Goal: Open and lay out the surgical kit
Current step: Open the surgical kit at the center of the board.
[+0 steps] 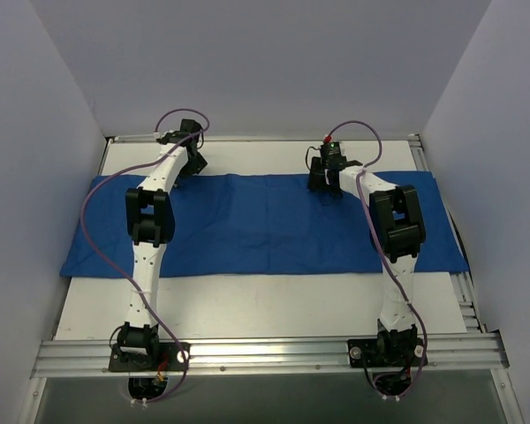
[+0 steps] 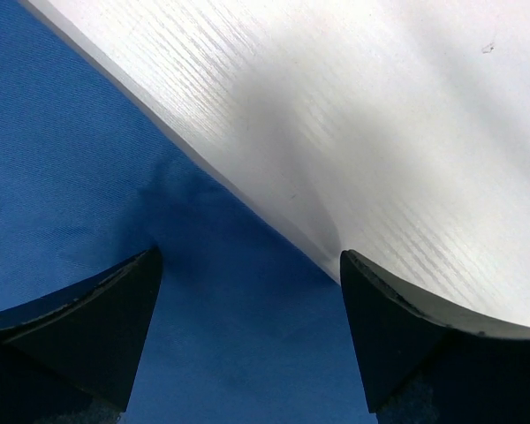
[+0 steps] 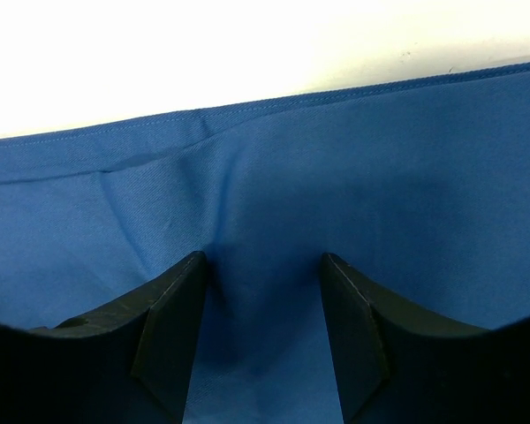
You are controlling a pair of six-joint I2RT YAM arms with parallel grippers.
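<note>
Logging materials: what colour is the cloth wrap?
Plain royal blue cloth wrap, clearest in the top external view.

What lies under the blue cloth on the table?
Only the white table shows around the blue cloth. Anything beneath the cloth is covered and cannot be seen.

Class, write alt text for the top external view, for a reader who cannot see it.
A blue cloth lies in a wide band across a white table. The left gripper sits at its far edge near the left end, the right gripper at the same edge right of centre.
</note>
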